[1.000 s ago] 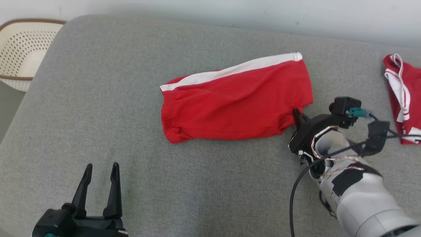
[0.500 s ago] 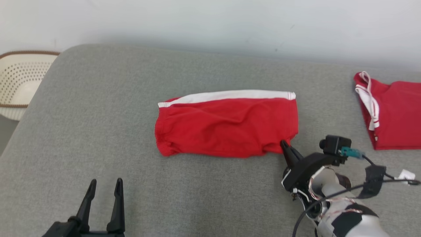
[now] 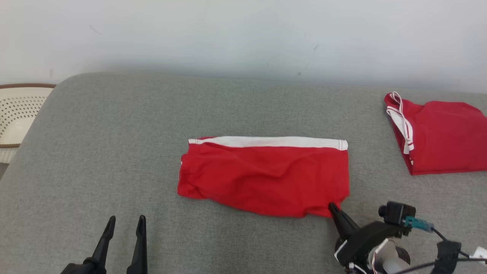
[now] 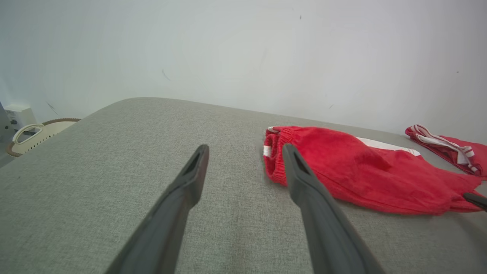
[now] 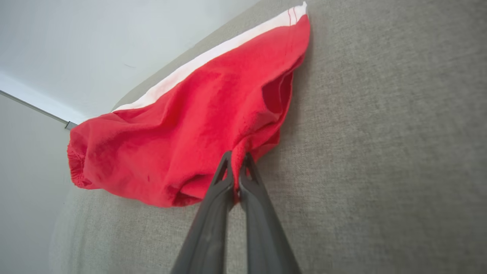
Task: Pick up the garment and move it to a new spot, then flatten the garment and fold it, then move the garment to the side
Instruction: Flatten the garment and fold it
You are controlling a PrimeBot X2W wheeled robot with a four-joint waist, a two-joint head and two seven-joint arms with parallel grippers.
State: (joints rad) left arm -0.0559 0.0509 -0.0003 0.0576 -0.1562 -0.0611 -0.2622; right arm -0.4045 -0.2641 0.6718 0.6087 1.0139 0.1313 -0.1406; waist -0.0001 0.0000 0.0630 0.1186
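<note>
Right tool (image 3: 331,207) was clamped shut on the red shorts (image 3: 266,179), pinching a small bunch of cloth at the near right corner of the hem. In the right wrist view both fingers (image 5: 213,198) met on that bunch with red fabric squeezed between the tips.

The shorts ran away from the right tool to its left, lying on the grey fabric-covered worktop (image 3: 114,152) as one roughly rectangular, folded-looking slab. A white stripe (image 3: 266,142) ran straight along the edge farthest from the tool. Far edge looked tidy; near edge was wavy and sagged toward the pinched corner. Shallow creases across the middle, not fully flat. The gathered elastic waistband (image 4: 276,152) was at the end opposite the right tool. At the gripped end, the right wrist view showed the layers gaping open a little above the fingertips.

Left tool (image 3: 126,219) was open with fingers spread and nothing between them, apart from the shorts. The waistband end lay ahead of it and to its right.

A second red garment (image 3: 437,137) with white trim lay beyond the right tool and to its right, well apart from the shorts. A perforated cream basket (image 3: 17,114) sat off the worktop's edge, far out to the left of the left tool. A plain pale wall (image 3: 243,34) stood behind.
</note>
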